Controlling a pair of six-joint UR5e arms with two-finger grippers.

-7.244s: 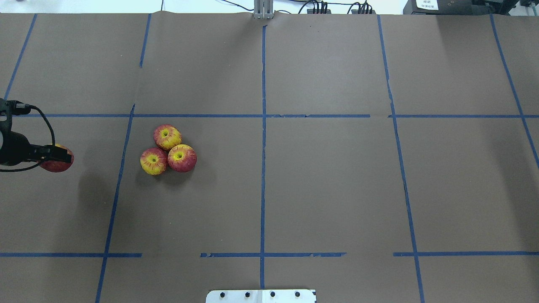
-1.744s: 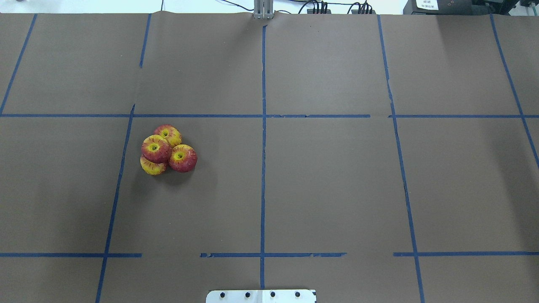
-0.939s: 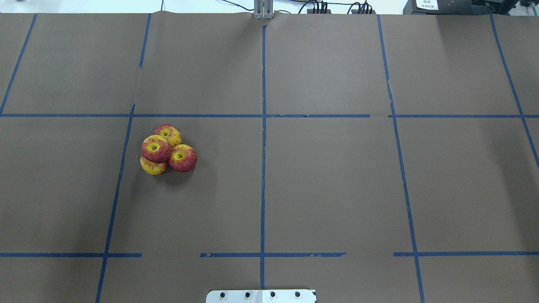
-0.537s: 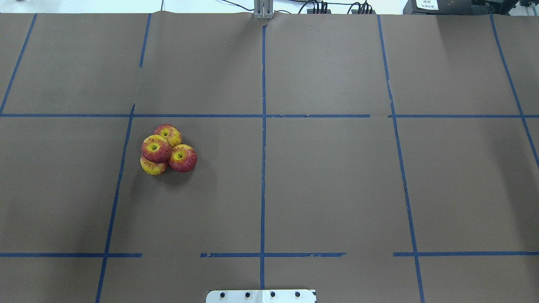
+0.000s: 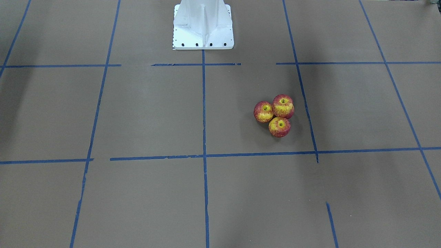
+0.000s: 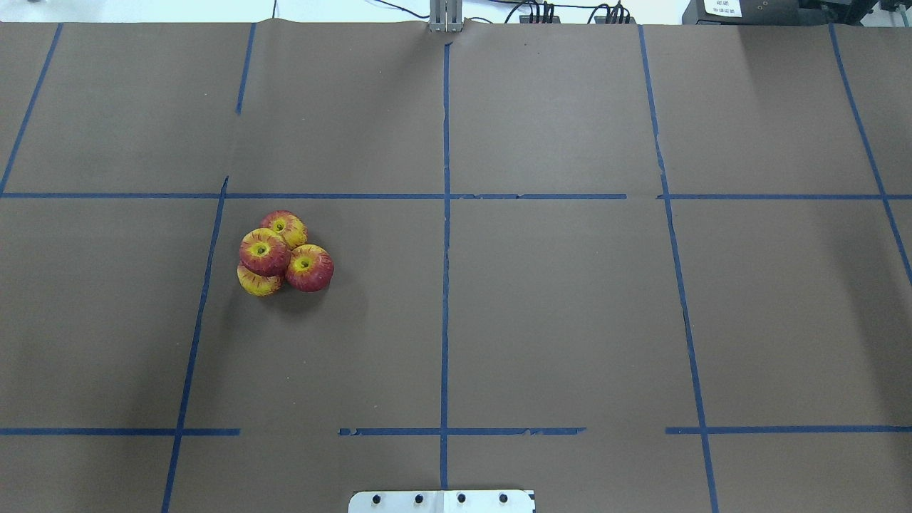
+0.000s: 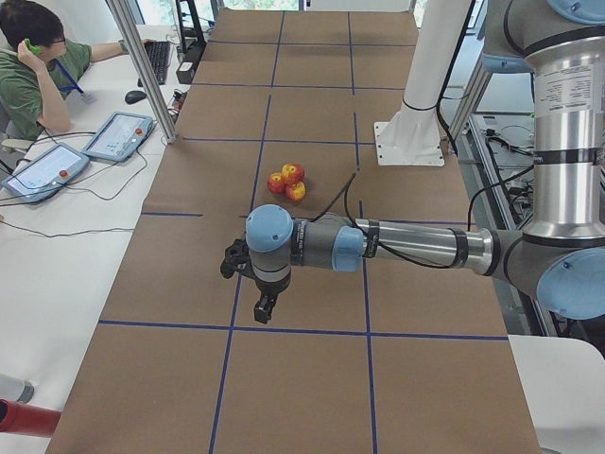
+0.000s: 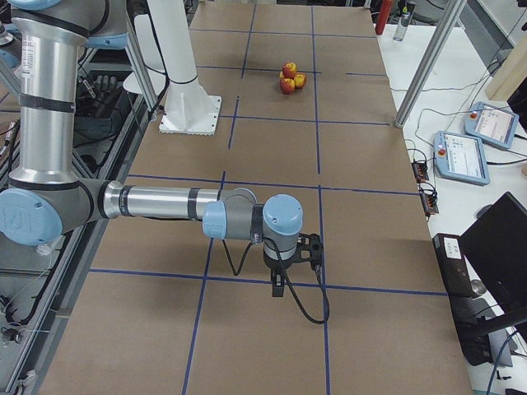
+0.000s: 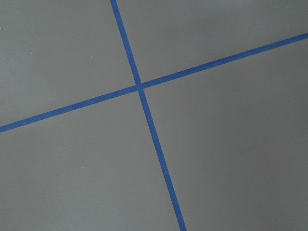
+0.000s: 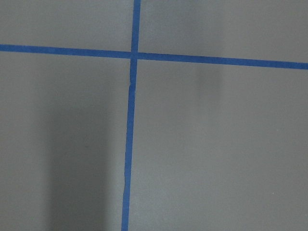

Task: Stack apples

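At the robot's edge of the table (image 6: 570, 320), the white base (image 6: 442, 501) is cut off by the overhead frame

Out at the two table ends, outside the overhead and front views, both arms hang over brown paper. The left gripper (image 7: 263, 307) points down above a blue tape (image 7: 236, 284) line, and the right gripper (image 8: 278, 286) does the same at the other end. Each shows only from a side camera, small and dark, so I cannot tell whether the fingers are apart or together. The wrist cameras show just paper and a tape crossing

Farther out, in the middle row of taped squares on the robot's left half, the apples (image 6: 274, 253) sit in one tight clump, well apart from both grippers. Three lie on the paper, touching. The top apple (image 6: 264, 251) rests on them, dimple up, set toward the robot's left. It covers most of the near apple (image 6: 256, 283), which shows only as a yellow-red crescent. The right apple (image 6: 309, 268) and far apple (image 6: 285, 225) show more fully. From the front only three are visible, the near one hidden behind the top apple (image 5: 283, 106)

Past the far edge, an operator (image 7: 33, 66) sits at a desk, partly cut off
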